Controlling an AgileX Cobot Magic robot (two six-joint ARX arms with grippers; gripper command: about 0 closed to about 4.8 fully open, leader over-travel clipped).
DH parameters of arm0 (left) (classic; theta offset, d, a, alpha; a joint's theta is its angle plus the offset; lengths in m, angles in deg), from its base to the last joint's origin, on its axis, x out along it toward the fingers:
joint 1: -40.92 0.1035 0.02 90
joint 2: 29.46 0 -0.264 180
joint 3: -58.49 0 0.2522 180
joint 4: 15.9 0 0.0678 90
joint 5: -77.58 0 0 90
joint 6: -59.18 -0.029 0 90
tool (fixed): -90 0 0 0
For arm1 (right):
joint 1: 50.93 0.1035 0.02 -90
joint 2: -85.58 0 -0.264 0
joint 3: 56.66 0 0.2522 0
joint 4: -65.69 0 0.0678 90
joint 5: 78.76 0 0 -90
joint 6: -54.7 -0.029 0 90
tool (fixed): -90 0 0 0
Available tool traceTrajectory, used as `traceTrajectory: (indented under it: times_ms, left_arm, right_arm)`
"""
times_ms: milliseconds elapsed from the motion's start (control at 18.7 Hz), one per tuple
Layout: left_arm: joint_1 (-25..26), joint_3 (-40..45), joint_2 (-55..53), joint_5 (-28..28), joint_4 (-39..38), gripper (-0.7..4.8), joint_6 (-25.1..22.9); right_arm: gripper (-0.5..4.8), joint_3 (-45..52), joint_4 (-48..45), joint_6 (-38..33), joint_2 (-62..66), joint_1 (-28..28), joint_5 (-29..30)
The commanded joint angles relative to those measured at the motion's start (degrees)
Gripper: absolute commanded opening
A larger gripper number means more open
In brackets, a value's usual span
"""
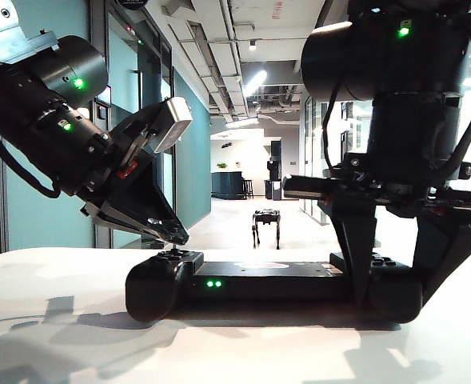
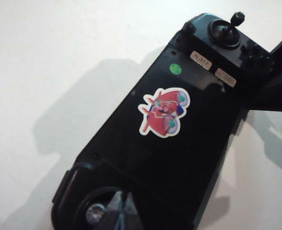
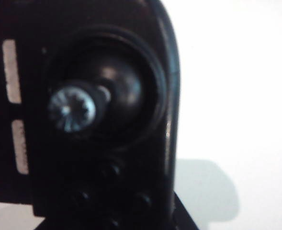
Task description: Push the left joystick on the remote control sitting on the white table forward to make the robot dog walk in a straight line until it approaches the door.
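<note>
My left gripper [image 1: 171, 238], fingers together, presses the left joystick [image 2: 96, 214]; right gripper [image 1: 393, 276] clamps the remote control [image 1: 271, 282]; robot dog [image 1: 266, 225] remains mid-corridor, door unreached.

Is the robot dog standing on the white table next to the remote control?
No, the robot dog stands far off on the corridor floor, behind the white table where the remote control lies.

1. The remote control [image 1: 271, 282] lies on the white table [image 1: 59, 336], lower centre of the exterior view.
2. The robot dog [image 1: 266, 225] stands behind it, centre frame.
3. The left gripper [image 1: 171, 236] sits over its left end; the right gripper [image 1: 395, 276] straddles its right end.
</note>
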State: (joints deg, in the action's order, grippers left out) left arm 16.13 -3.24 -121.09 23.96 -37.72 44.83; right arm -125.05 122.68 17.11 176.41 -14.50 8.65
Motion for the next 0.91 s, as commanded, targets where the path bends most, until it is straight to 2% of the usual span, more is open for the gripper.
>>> traceTrajectory:
  times_ms: [54,589,749,856,910]
  left_arm:
    - [0.0,-0.1,0.0,-0.8,0.5,-0.05,0.0]
    - [0.0,-0.2,0.1,-0.2,0.4,-0.05,0.0]
    - [0.0,-4.5,4.0,3.9,-8.5,-0.05,1.3]
    - [0.0,-6.5,8.9,3.0,-11.2,-0.05,2.6]
    - [0.0,-6.8,11.6,0.8,-11.1,-0.05,5.8]
  right_arm:
    - [1.97,0.2,1.3,0.1,0.0,0.0,1.2]
    - [1.97,0.2,1.3,0.1,0.0,0.0,1.2]
    - [1.98,0.2,1.3,0.1,0.0,0.0,1.2]
    - [1.98,0.2,1.0,0.1,0.0,0.0,1.2]
    - [1.98,0.2,0.6,0.2,0.0,0.0,1.0]
